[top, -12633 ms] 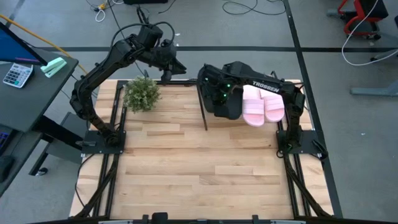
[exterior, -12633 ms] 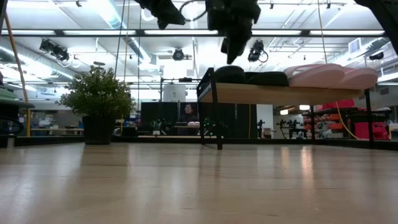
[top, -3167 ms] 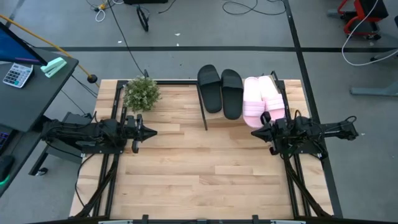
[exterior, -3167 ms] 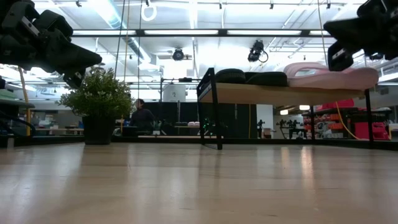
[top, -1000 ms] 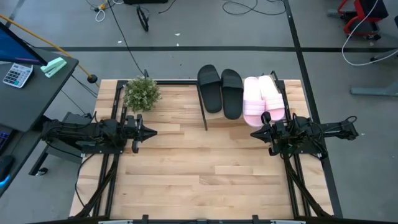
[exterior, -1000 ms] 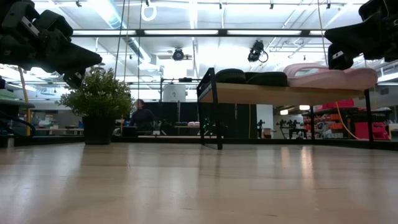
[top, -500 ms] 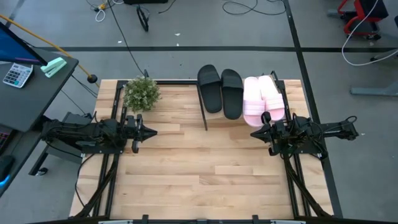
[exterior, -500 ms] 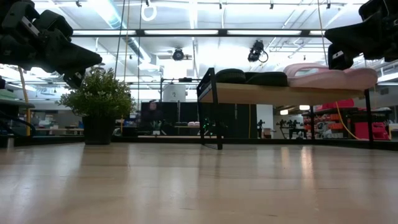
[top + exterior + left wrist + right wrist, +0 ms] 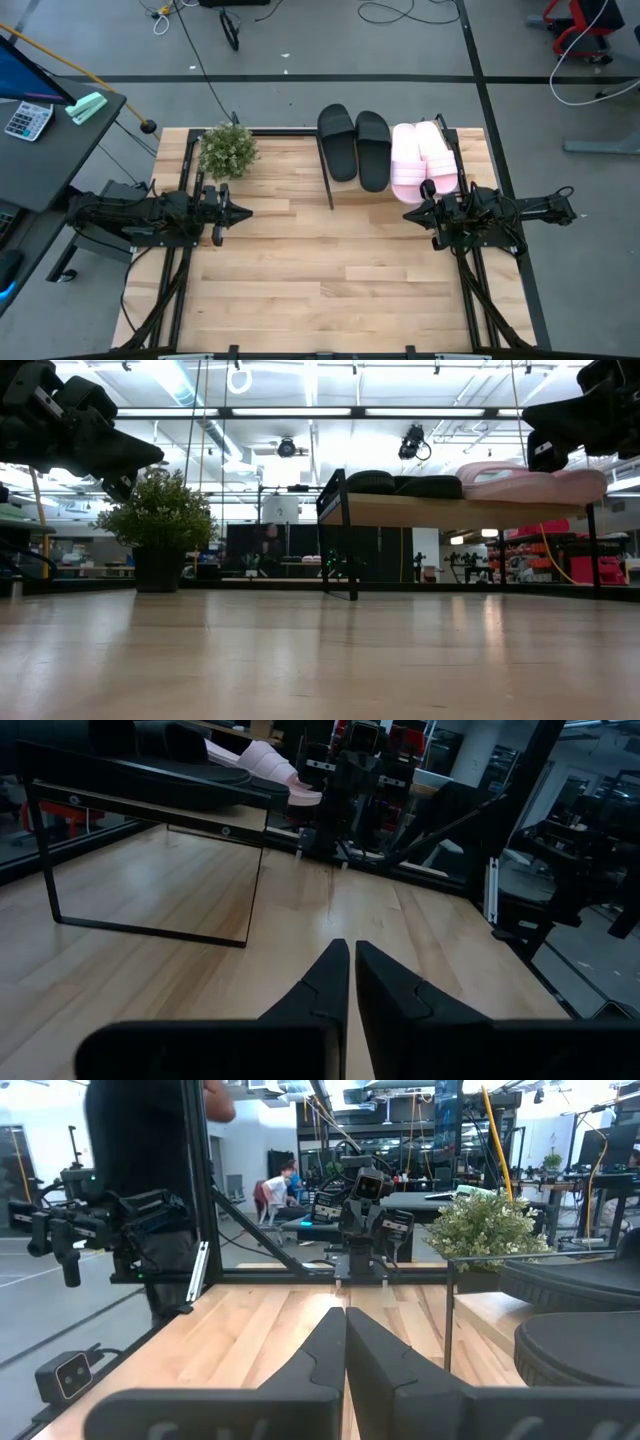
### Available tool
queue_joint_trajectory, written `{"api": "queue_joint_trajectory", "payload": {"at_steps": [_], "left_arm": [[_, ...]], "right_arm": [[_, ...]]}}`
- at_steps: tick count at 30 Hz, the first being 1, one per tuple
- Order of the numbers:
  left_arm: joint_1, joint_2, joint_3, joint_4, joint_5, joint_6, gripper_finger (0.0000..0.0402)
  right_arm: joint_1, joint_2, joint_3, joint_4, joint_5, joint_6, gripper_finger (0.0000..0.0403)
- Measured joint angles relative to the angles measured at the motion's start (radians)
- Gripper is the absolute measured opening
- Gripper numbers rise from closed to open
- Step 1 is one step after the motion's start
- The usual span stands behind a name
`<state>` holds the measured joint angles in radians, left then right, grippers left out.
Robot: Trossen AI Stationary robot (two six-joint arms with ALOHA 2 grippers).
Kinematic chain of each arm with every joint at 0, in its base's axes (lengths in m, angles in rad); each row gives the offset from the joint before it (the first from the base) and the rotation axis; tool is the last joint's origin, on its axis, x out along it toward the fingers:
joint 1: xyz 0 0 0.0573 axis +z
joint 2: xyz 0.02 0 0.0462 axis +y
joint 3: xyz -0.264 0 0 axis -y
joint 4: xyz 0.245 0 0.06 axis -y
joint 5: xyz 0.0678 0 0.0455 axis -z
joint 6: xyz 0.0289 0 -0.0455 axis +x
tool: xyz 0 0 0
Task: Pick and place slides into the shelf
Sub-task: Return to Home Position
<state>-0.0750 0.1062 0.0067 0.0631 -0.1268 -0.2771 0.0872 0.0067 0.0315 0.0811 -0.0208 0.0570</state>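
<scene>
Two black slides (image 9: 355,145) and two pale pink slides (image 9: 423,160) lie side by side, soles down, on the top board of the shelf (image 9: 460,510) at the table's far side. In the low view the black slides (image 9: 400,484) and the pink slides (image 9: 525,480) lie flat on that board. My left gripper (image 9: 245,211) hovers shut at the table's left side, pointing level toward the right. My right gripper (image 9: 408,215) hovers shut at the right side, just nearer than the pink slides, pointing left. My left gripper (image 9: 350,960) and my right gripper (image 9: 345,1325) hold nothing.
A potted plant (image 9: 227,151) stands at the table's far left corner, left of the shelf. The shelf's thin black upright (image 9: 326,170) reaches toward the table's middle. Bare wooden tabletop (image 9: 330,270) lies between and nearer than both arms.
</scene>
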Motion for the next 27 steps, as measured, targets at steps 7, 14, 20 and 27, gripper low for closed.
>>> {"api": "queue_joint_trajectory", "payload": {"at_steps": [7, 14, 20, 27], "left_arm": [[0.0, 0.0, 0.0, 0.0, 0.0, 0.0, 0.0035], [0.0, 0.0, 0.0, 0.0, 0.0, 0.0, 0.004], [0.0, 0.0, 0.0, 0.0, 0.0, 0.0, 0.0031], [0.0, 0.0, 0.0, 0.0, 0.0, 0.0, 0.0026]], "right_arm": [[0.0, 0.0, 0.0, 0.0, 0.0, 0.0, 0.0016], [0.0, 0.0, 0.0, 0.0, 0.0, 0.0, 0.0016], [0.0, 0.0, 0.0, 0.0, 0.0, 0.0, 0.0016], [0.0, 0.0, 0.0, 0.0, 0.0, 0.0, 0.0016]]}}
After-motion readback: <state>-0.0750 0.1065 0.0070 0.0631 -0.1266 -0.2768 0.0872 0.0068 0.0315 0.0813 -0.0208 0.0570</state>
